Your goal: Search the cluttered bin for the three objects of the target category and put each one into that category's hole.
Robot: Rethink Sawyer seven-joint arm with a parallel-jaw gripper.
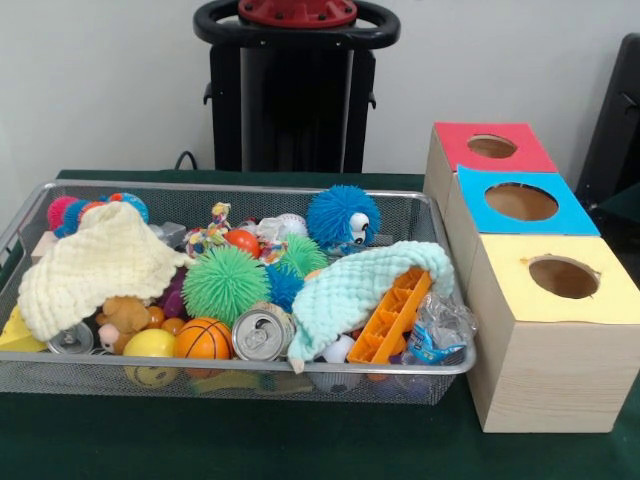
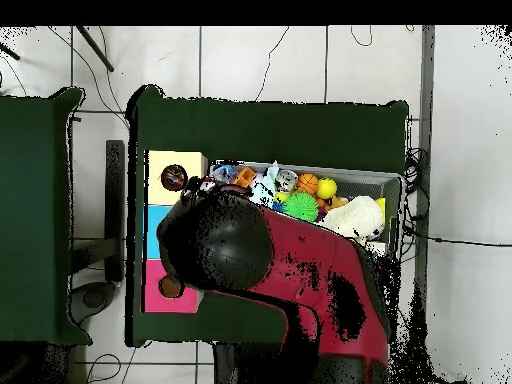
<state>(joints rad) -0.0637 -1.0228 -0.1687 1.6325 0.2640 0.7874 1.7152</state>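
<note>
A wire mesh bin [image 1: 240,188] holds a jumble of things. Among them are a blue spiky ball with eyes [image 1: 342,217], a green spiky ball [image 1: 224,282], a small basketball [image 1: 203,339], a yellow ball [image 1: 149,344] and two drink cans [image 1: 262,334]. A cream cloth [image 1: 98,262] and a mint cloth [image 1: 352,287] cover part of the heap. Three wooden boxes with holes stand beside it: red top [image 1: 491,146], blue top [image 1: 521,201], yellow top [image 1: 563,276]. No gripper shows in the front view. In the overhead view the red and black arm [image 2: 300,280] hides part of the bin [image 2: 395,182].
An orange plastic grid [image 1: 392,317] and a crushed clear bottle [image 1: 438,330] lie at the bin's right end, and a small teddy [image 1: 125,318] sits at the left front. The overhead view shows the yellow [image 2: 158,163], blue [image 2: 153,232] and pink [image 2: 158,297] box tops on the green table [image 2: 260,125].
</note>
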